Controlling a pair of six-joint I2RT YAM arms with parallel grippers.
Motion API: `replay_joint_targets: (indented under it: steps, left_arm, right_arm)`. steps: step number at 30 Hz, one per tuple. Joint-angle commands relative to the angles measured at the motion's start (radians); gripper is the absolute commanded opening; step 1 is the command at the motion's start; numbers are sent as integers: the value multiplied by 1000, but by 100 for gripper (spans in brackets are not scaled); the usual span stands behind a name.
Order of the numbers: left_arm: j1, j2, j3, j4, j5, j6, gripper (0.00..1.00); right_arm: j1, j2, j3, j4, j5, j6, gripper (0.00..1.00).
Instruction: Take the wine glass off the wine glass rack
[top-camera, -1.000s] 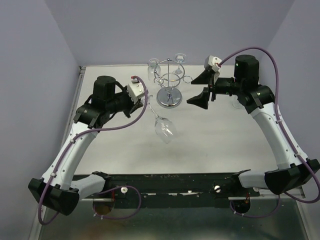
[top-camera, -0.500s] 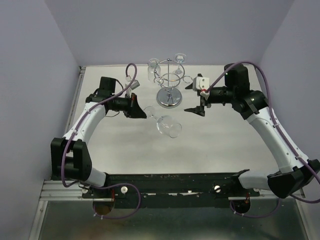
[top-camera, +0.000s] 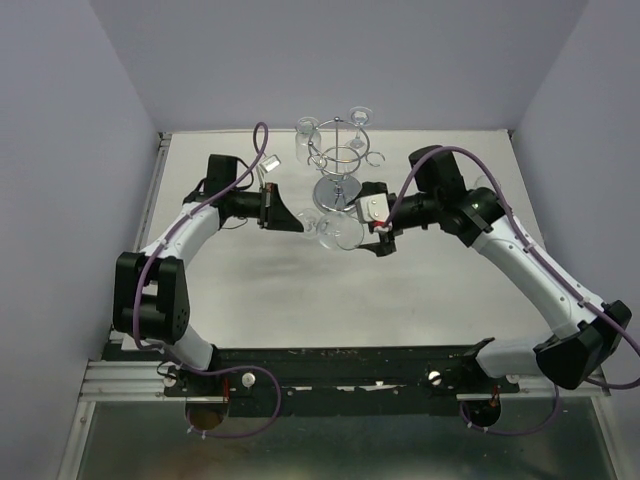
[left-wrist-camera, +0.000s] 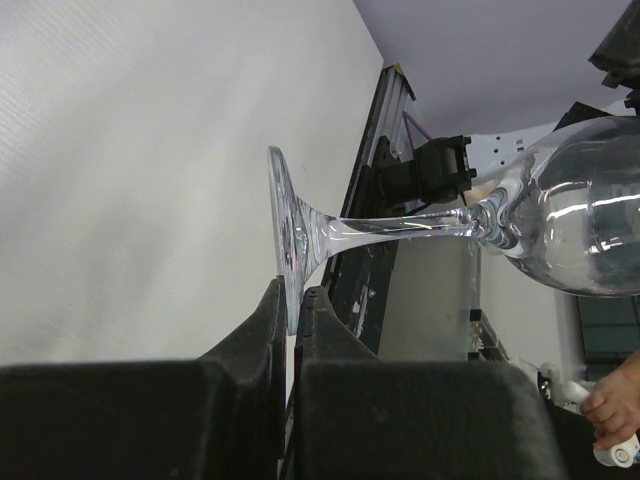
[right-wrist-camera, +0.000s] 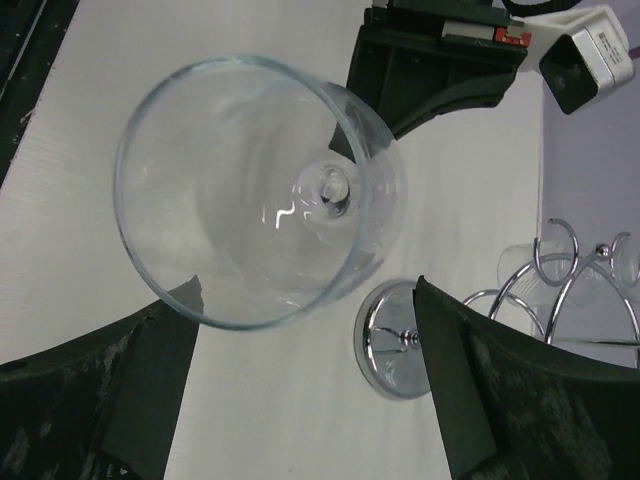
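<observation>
A clear wine glass (top-camera: 338, 230) lies sideways in the air in front of the wine glass rack (top-camera: 338, 158), off its hooks. My left gripper (top-camera: 293, 220) is shut on the rim of the glass's foot (left-wrist-camera: 287, 240), with the stem (left-wrist-camera: 400, 225) and bowl (left-wrist-camera: 590, 230) pointing away to the right. My right gripper (top-camera: 368, 235) is open at the bowl's mouth. In the right wrist view the bowl (right-wrist-camera: 260, 190) faces the camera, its lower rim between my wide-apart fingers (right-wrist-camera: 150, 380), not touching them. The rack's mirrored base (right-wrist-camera: 390, 340) stands just beyond.
Two more glasses (top-camera: 307, 135) (top-camera: 360, 118) hang on the chrome rack near the back wall. The left gripper (right-wrist-camera: 430, 70) shows behind the glass in the right wrist view. A person's hand (left-wrist-camera: 610, 405) shows beyond the table's near edge.
My left gripper has lowered the glass, tipping it level. My right arm has swung left and down, bringing its open jaws up to the bowl.
</observation>
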Motion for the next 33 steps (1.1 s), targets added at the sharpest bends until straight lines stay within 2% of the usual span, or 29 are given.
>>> replay_joint_targets:
  steps: [1,21,29,33]
  left_arm:
    - [7,34,16,137,66,-112,0]
    - [5,150,139,130,-11,-105,0]
    - [5,131,147,58,-34,-39,0]
    - [4,124,127,44,-33,-32,0]
  right_arm:
    - [18,35,51,18,-15,-18,93]
    - [33,76,68,91,-48,25,100]
    - [45,62,13,254,2,131,100]
    - [50,61,8,265,-1,136,99]
